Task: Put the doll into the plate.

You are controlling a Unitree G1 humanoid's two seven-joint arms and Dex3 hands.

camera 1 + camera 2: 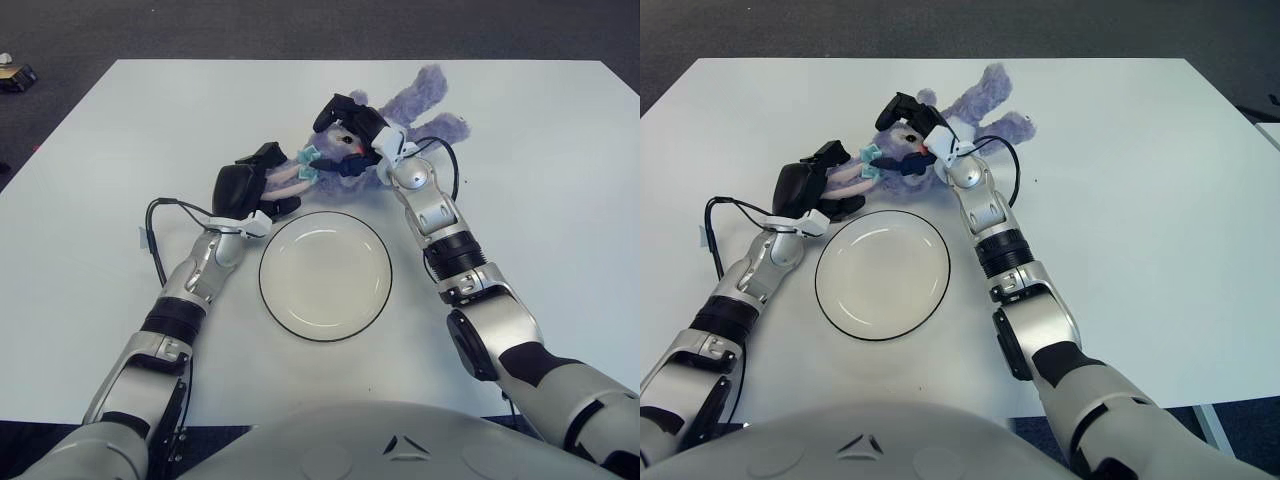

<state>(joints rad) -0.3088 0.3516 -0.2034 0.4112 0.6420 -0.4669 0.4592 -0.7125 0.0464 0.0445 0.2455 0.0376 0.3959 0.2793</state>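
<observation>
A purple plush doll (425, 100) with pink-lined ears and a teal bow lies on the white table just beyond an empty white plate (325, 276) with a dark rim. My left hand (265, 182) is at the doll's left end, fingers curled around the pink-lined ears. My right hand (350, 125) is on the doll's head, fingers closed over it. The doll touches the table behind the plate's far rim. In the right eye view the doll (985, 100) and plate (882, 275) stand the same way.
The white table (560, 180) stretches wide to the right and left of the plate. A small object (15, 76) sits on the dark floor past the table's far left corner. A black cable (155, 235) loops beside my left forearm.
</observation>
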